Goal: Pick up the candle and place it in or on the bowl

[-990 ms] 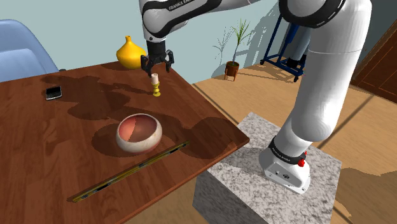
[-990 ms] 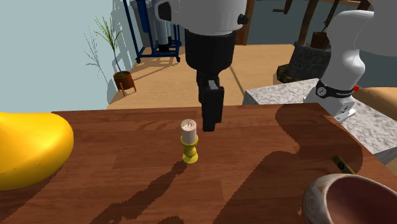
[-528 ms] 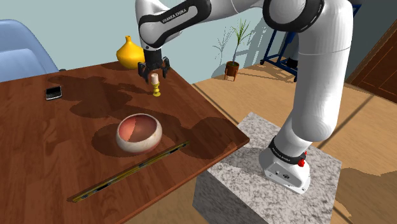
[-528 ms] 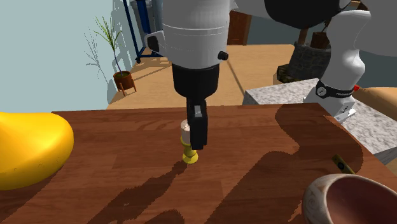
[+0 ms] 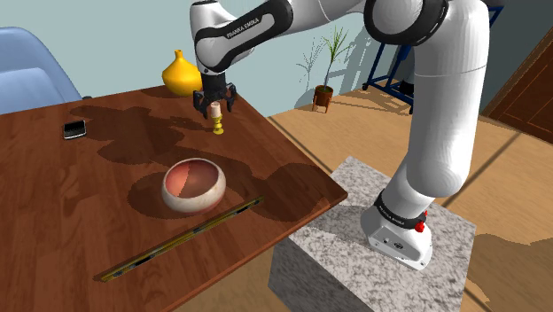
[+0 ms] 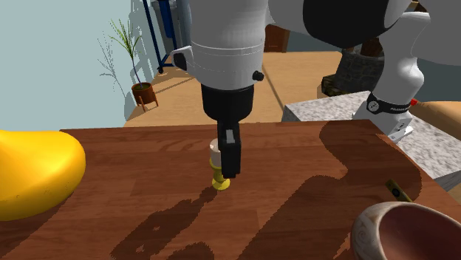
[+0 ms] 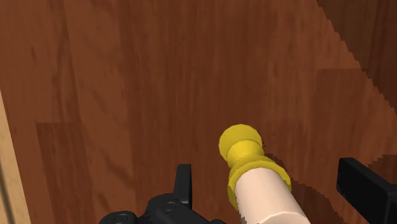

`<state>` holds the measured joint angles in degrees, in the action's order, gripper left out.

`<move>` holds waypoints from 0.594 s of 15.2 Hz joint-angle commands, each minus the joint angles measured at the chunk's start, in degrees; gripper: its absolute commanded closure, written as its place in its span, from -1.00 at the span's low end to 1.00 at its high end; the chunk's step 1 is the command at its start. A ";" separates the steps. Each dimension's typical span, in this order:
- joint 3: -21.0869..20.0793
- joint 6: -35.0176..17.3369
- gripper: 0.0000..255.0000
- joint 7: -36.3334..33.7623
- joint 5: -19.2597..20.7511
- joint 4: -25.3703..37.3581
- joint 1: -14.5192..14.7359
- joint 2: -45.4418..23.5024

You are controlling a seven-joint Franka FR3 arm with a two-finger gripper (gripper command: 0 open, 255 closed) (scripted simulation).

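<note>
Gripper [image 5: 216, 103] straddles the candle [image 7: 254, 186] without touching, one finger [image 6: 228, 154] partly covering it.

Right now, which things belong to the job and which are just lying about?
Job: candle, bowl, end effector open around the candle.
Lying about: phone, vase, level.

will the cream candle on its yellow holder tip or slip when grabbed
Probably tippy: the cream candle on its yellow holder stands tall on a small foot. It looks rigid, so the open black gripper could likely squeeze firmly. Its round body may roll if dropped.
</note>
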<state>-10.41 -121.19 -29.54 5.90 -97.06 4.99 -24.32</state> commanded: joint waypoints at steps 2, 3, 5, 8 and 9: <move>0.00 0.00 1.00 0.00 0.00 0.00 0.00 0.00; 0.00 0.00 1.00 0.00 0.00 0.00 0.00 0.00; 0.00 -0.01 1.00 -0.01 0.00 0.00 0.01 -0.01; 0.00 0.01 1.00 -0.01 0.00 0.02 0.01 -0.01; 0.00 0.00 1.00 -0.01 0.00 0.00 0.00 0.00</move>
<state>-10.43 -121.20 -29.54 5.89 -97.05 5.00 -24.31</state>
